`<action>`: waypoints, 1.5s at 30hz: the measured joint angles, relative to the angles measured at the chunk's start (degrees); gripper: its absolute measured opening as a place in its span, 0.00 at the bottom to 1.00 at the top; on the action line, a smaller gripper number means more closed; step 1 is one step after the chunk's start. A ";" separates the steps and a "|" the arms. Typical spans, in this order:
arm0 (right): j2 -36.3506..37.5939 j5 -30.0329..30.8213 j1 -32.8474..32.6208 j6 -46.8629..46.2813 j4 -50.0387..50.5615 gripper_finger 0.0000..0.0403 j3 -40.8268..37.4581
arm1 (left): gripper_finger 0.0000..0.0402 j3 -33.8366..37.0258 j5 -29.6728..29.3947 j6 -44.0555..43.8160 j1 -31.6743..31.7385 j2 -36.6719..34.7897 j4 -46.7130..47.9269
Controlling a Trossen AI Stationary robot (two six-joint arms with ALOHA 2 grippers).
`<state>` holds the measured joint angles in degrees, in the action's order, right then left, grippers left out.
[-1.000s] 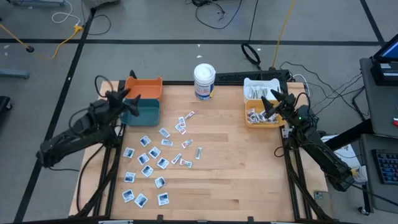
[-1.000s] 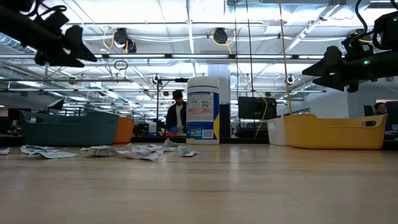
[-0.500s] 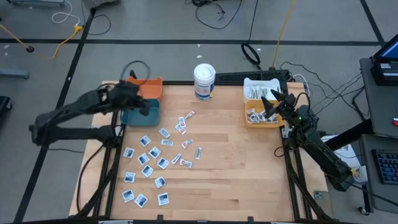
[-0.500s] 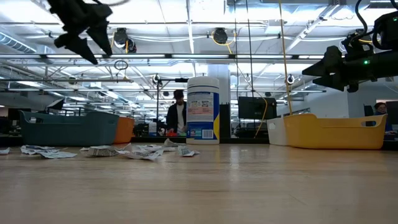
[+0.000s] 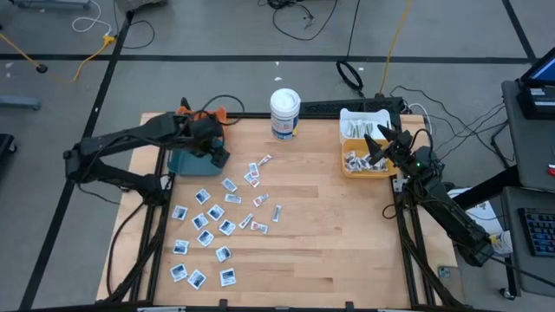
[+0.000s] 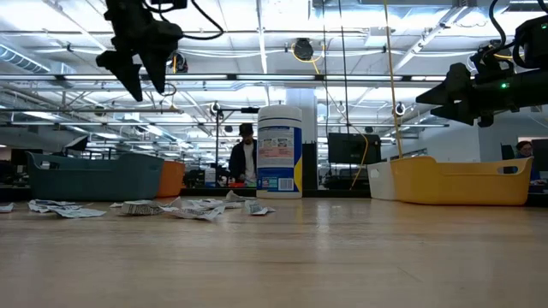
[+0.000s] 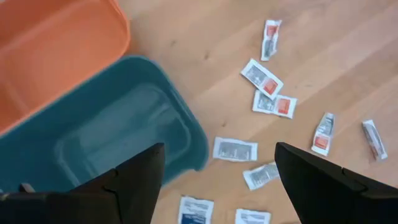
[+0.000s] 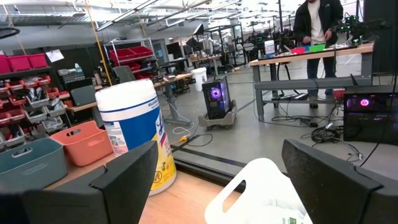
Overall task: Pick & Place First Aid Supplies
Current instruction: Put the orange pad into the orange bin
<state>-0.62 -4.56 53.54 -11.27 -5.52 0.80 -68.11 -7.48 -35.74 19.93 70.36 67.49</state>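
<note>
The left gripper is held wide open and empty, high above the table, at the upper left of the high view. Over the last second it has been moved a short way right and nearer, from where the orange and teal bins meet, and is now placed over the near corner of the teal bin. In its wrist view the fingers are seen spread, with the teal bin's rim and several packets framed between them. This move is judged to be the approach to a pick: nothing has been taken hold of yet, and a descent toward the nearest sachets is likely to follow.

The first aid supplies are left scattered on the wood at the centre left of the high view, just beside the teal bin and running toward the lower left.

The right gripper has not been moved; it is held open and empty over the yellow bin at the upper right, where some wrapped strips already lie. The white tub stands at the upper centre.
</note>
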 joint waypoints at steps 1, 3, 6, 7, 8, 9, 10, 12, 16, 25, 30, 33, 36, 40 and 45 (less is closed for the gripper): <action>0.00 0.00 0.00 0.01 0.00 0.84 0.00 | 0.77 -0.72 0.17 -0.46 -0.27 1.02 0.69; 0.00 0.00 0.00 0.02 0.00 0.84 0.00 | 0.77 -2.25 0.86 -1.17 -0.50 3.09 1.39; 0.00 0.02 0.00 0.01 0.00 0.84 0.00 | 0.77 -5.45 1.52 -2.61 -0.55 6.78 1.35; 0.00 0.00 0.00 0.00 0.00 0.84 0.00 | 0.77 -6.79 1.50 -2.48 -0.55 8.36 1.53; 0.00 0.00 0.00 0.00 0.00 0.84 0.00 | 0.77 -8.34 1.50 -1.98 -0.55 10.05 1.61; 0.00 0.02 0.00 0.00 0.00 0.84 0.00 | 0.77 -9.90 1.50 -1.32 -0.55 11.76 1.76; 0.00 0.00 0.00 0.00 0.00 0.84 0.00 | 0.77 -11.45 1.50 -0.49 -0.55 13.46 2.11; 0.00 0.01 0.00 0.00 0.00 0.84 0.00 | 0.76 -14.78 1.48 2.10 -0.55 17.03 2.75; 0.00 0.00 0.00 0.02 0.00 0.84 0.00 | 0.70 -20.28 0.73 5.35 -0.55 23.01 2.65; 0.00 0.01 0.00 0.01 0.00 0.84 0.00 | 0.57 -25.34 0.41 8.76 -0.53 32.16 2.12; 0.00 0.00 -0.02 0.02 0.00 0.84 0.00 | 0.57 -23.12 -0.54 7.76 -0.53 34.48 -1.09; 0.00 0.00 -0.02 0.00 0.00 0.84 0.00 | 0.57 -19.72 -3.00 7.62 -0.58 34.43 -6.70; 0.00 0.00 -0.02 0.01 0.01 0.84 0.00 | 0.57 -15.50 -3.67 7.58 -1.16 34.48 -13.63; 0.00 0.00 -0.02 0.00 0.00 0.84 0.00 | 0.57 -9.80 -3.57 8.28 -2.15 34.46 -23.73; 0.00 0.02 -0.02 0.00 0.00 0.84 0.00 | 0.57 -3.09 -4.66 8.59 -3.00 34.46 -32.81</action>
<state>-0.62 -4.54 53.52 -11.27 -5.52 0.80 -71.21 -12.14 -27.15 16.93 104.81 34.68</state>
